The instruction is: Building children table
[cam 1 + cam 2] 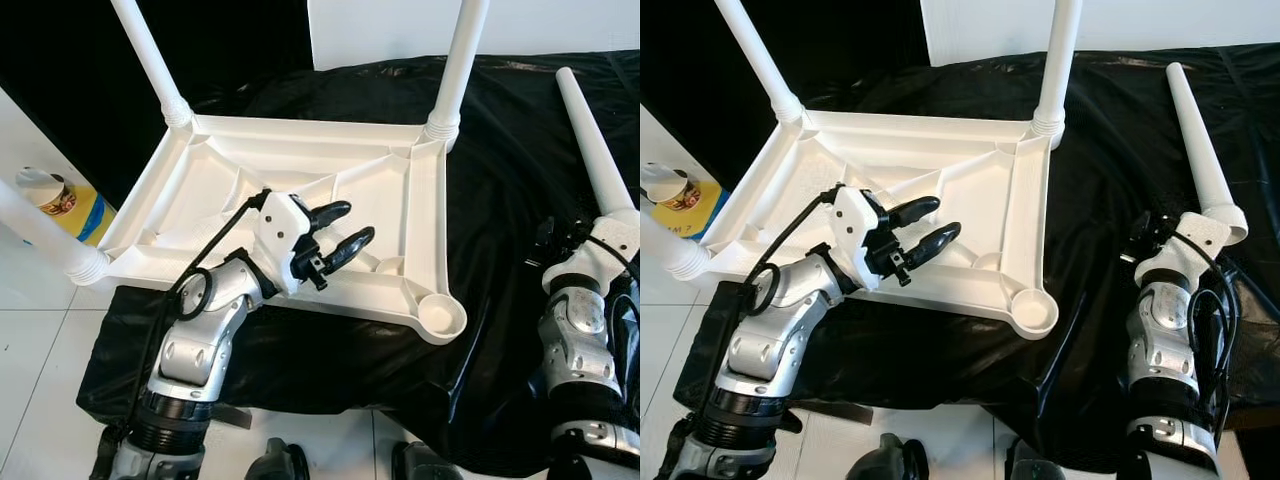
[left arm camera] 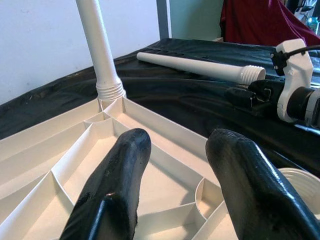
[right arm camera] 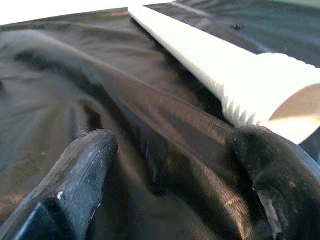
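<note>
The left gripper (image 1: pixel 338 232) has its two black fingers (image 2: pixel 117 180) spread apart with nothing between them, hovering over the ribbed underside of the white tabletop (image 1: pixel 300 190), pointing toward about 2 o'clock in the head view. Behind the fingers comes the white wrist block, then the silver forearm bends back down toward 7 o'clock with a black cable looping alongside it.

The tabletop lies upside down on a black sheet (image 1: pixel 500 330) spread over a table. Two legs (image 1: pixel 455 65) stand screwed into the far corners, and a third sticks out of the near corner at 9 o'clock. The near corner at about 5 o'clock of the tabletop just has an open round socket (image 1: pixel 440 318).

The right gripper (image 3: pixel 175 165) sits low over the black sheet with its fingers (image 3: pixel 80 170) wide apart too, not gripping anything. The threaded end of the loose leg (image 1: pixel 1200 150) lies right by one fingertip; can't tell if they touch. That leg lies flat on the sheet, running away toward 12 o'clock, well off to the right of the tabletop. The right forearm rises straight up from the bottom edge at 5 o'clock.

A yellow and blue tub (image 1: pixel 60 205) sits on the white tile floor (image 1: pixel 40 380) at 9 o'clock.
</note>
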Tool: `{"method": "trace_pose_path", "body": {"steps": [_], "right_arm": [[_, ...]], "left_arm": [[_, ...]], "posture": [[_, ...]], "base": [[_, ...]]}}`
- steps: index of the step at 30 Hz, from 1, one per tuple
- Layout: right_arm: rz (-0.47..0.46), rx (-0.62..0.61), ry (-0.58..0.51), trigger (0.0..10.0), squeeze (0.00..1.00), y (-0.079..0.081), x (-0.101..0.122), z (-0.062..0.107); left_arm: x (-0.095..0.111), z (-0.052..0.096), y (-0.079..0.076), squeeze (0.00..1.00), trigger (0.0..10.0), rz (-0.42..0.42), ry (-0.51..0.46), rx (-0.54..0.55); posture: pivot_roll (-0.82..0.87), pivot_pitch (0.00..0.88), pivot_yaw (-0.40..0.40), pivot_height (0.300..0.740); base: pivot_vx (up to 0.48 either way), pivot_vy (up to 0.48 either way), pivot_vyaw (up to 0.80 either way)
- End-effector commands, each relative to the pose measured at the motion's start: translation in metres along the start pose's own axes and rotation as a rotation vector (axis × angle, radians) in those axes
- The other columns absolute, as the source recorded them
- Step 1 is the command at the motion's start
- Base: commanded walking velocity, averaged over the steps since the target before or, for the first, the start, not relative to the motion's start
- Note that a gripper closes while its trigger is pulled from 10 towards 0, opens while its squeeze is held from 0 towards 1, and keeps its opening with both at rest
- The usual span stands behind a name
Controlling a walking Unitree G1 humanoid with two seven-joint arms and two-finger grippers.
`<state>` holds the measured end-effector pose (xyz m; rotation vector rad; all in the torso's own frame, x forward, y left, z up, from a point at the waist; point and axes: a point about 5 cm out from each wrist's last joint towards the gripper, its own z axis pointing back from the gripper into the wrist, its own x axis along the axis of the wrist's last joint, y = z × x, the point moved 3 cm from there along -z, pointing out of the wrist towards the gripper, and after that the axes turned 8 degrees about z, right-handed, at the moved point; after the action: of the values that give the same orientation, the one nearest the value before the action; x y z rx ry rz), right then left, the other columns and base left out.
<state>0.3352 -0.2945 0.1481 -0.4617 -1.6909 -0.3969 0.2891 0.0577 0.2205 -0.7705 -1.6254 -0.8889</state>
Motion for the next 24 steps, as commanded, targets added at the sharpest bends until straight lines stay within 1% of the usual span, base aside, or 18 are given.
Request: {"method": "trace_pose_path", "body": {"steps": [1,2,3,4,5,6,7,10,14,17,19,20,21,22,24], "right_arm": [[-0.031,-0.014,0.031,10.0,0.00,-0.002,-0.008,0.002],[-0.077,-0.017,0.012,10.0,0.00,-0.003,-0.004,0.001],[-0.077,-0.017,0.012,10.0,0.00,-0.003,-0.004,0.001],[-0.119,-0.006,-0.031,10.0,0.00,-0.002,0.004,-0.001],[-0.119,-0.006,-0.031,10.0,0.00,-0.002,0.004,-0.001],[-0.144,0.013,-0.072,10.0,0.00,0.001,0.013,-0.002],[-0.144,0.013,-0.072,10.0,0.00,0.001,0.013,-0.002],[-0.182,0.039,-0.131,10.0,0.00,0.004,0.028,-0.005],[-0.183,0.043,-0.142,10.0,0.00,0.004,0.032,-0.005],[-0.152,0.075,-0.133,10.0,0.00,0.008,0.030,-0.003],[-0.136,0.094,-0.131,10.0,0.00,0.011,0.029,-0.001],[-0.121,0.111,-0.140,10.0,0.00,0.012,0.029,0.002],[-0.121,0.111,-0.140,10.0,0.00,0.012,0.029,0.002],[-0.119,0.102,-0.143,10.0,0.00,0.010,0.029,0.003],[-0.120,0.096,-0.146,10.0,0.00,0.008,0.029,0.004]], "left_arm": [[0.000,0.003,-0.002,0.00,10.0,0.013,0.003,0.007],[0.002,0.003,-0.002,0.00,10.0,0.009,0.001,0.002],[0.002,0.003,-0.002,0.00,10.0,0.009,0.001,0.002],[0.004,0.004,-0.001,0.00,10.0,0.005,-0.002,0.004],[0.004,0.004,-0.001,0.00,10.0,0.005,-0.002,0.004],[0.006,0.004,0.001,0.00,10.0,0.000,-0.005,0.010],[0.006,0.004,0.001,0.00,10.0,0.000,-0.005,0.010],[0.007,0.003,0.004,0.00,10.0,-0.008,-0.010,0.023],[0.008,0.002,0.005,0.00,10.0,-0.006,-0.014,0.033],[0.005,0.002,0.007,0.00,10.0,-0.014,-0.006,0.043],[0.004,0.002,0.008,0.00,10.0,-0.014,-0.003,0.048],[0.001,0.000,0.009,0.00,10.0,-0.019,-0.005,0.058],[0.001,0.000,0.009,0.00,10.0,-0.019,-0.005,0.058],[0.000,-0.001,0.010,0.00,10.0,-0.016,-0.010,0.064],[-0.001,-0.002,0.010,0.00,10.0,-0.013,-0.013,0.068]], "posture": [[-0.01,0.202,0.100,0.740],[0.00,0.200,0.100,0.740],[0.00,0.200,0.100,0.740],[-0.01,0.196,0.099,0.740],[-0.01,0.196,0.099,0.740],[-0.01,0.193,0.097,0.740],[-0.01,0.193,0.097,0.740],[-0.02,0.182,0.092,0.740],[-0.03,0.171,0.086,0.740],[-0.05,0.144,0.065,0.740],[-0.05,0.144,0.065,0.740],[-0.06,0.122,0.049,0.740],[-0.06,0.122,0.049,0.740],[-0.07,0.103,0.039,0.740],[-0.07,0.103,0.039,0.740]], "base": [[0.000,0.000,0.00],[0.000,0.000,0.00],[0.000,0.000,0.00],[0.000,0.000,0.00],[0.000,0.000,0.00],[0.000,0.000,0.00],[0.000,0.000,0.00],[0.000,0.000,0.00],[0.000,0.000,0.00],[0.000,0.000,0.00],[0.000,0.000,0.00],[0.000,0.000,0.00],[0.000,0.000,0.00],[0.000,0.000,0.00],[0.000,0.000,0.00]]}}
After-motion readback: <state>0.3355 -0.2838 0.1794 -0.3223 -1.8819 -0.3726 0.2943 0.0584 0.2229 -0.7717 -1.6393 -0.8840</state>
